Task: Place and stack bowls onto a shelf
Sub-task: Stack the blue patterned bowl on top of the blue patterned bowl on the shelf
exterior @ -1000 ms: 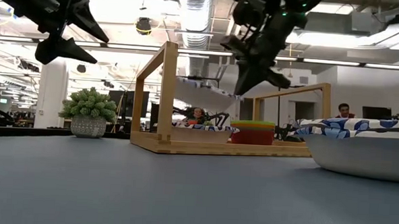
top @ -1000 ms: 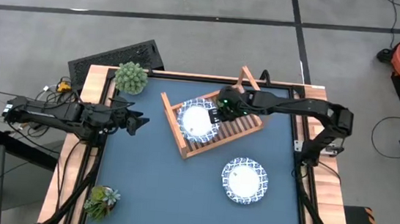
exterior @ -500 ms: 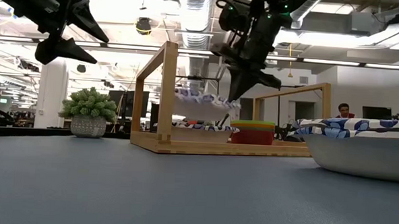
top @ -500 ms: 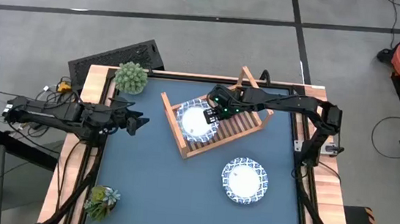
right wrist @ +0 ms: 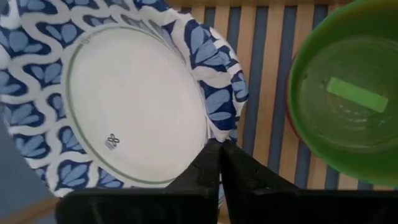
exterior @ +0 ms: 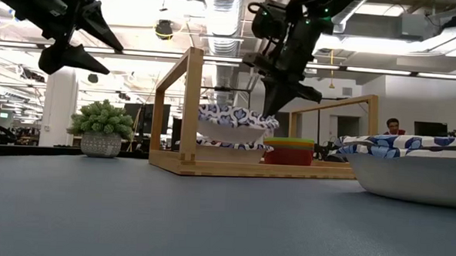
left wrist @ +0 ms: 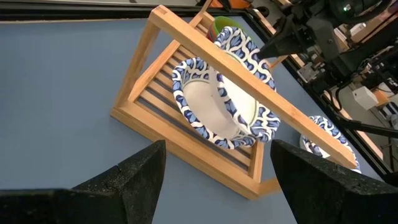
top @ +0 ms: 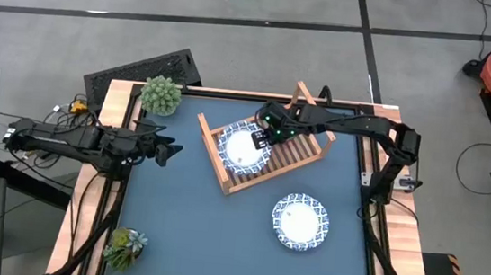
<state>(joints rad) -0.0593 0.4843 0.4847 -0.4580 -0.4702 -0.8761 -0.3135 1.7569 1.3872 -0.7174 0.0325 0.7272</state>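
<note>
Since a second ago the right gripper [exterior: 279,95] has carried the patterned bowl [exterior: 232,122] lower over the shelf [top: 293,156], from a tilted hang to nearly level. It now hovers just above a second patterned bowl [exterior: 212,145] lying on the slats, directly below the claw. The fingers are clamped together on the held bowl's rim, mouth upward. Beside the claw, the green bowl [right wrist: 345,93] sits nested on the red bowl [exterior: 288,156]. The shelf's long axis runs diagonally across the table [top: 182,231]. A third patterned bowl [top: 300,221] rests on the table, well apart. The left gripper [top: 168,148] waits far off, fingers apart.
</note>
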